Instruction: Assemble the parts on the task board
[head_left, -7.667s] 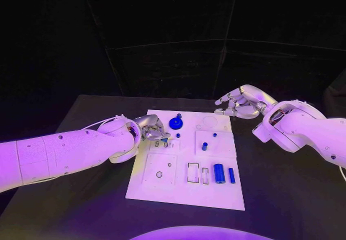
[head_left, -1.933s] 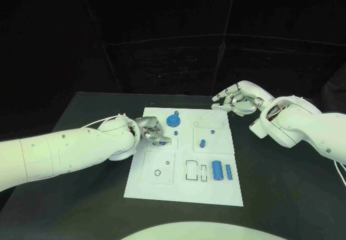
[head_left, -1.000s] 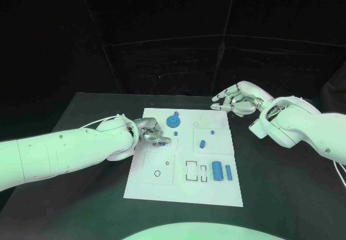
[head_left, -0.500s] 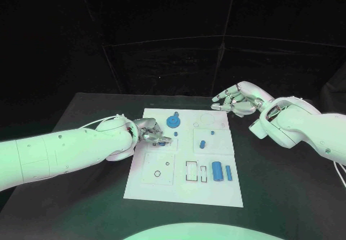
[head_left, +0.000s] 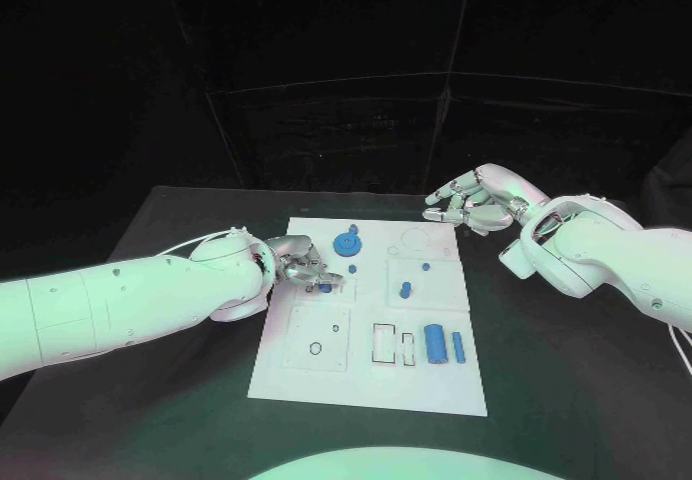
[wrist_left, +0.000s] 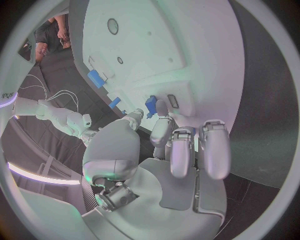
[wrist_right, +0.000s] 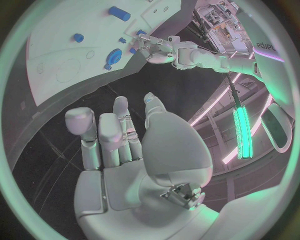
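Lying in the middle of the frame on the black desk (head_left: 173, 210): the white task board (head_left: 372, 385), long side running away from the camera. Reaching in from the left edge, the left hand (head_left: 299, 262) hovering over the board's left margin in its upper half, fingers (wrist_left: 161, 131) curling inward and pinching a small blue part (wrist_left: 150, 105) at their tips; in the left wrist view the part sitting right against a small rectangular slot (wrist_left: 173, 101) in the board, contact with the board not clear enough to tell. Standing just above and right of those fingers in the head view, a round blue knob-like part (head_left: 348, 243), near but apart from the hand. Sitting further right, in the board's square inset panel, a small blue peg (head_left: 405, 291) and a smaller blue dot (head_left: 426, 267). Lying side by side in the lower right area of the board, a thick blue cylinder (head_left: 436, 345) and a thinner blue bar (head_left: 459, 347), well apart from both hands. Hanging in the upper right of the frame, beyond the board's far right corner, the right hand (head_left: 473, 203), fingers loosely spread and holding nothing, well apart from every part.
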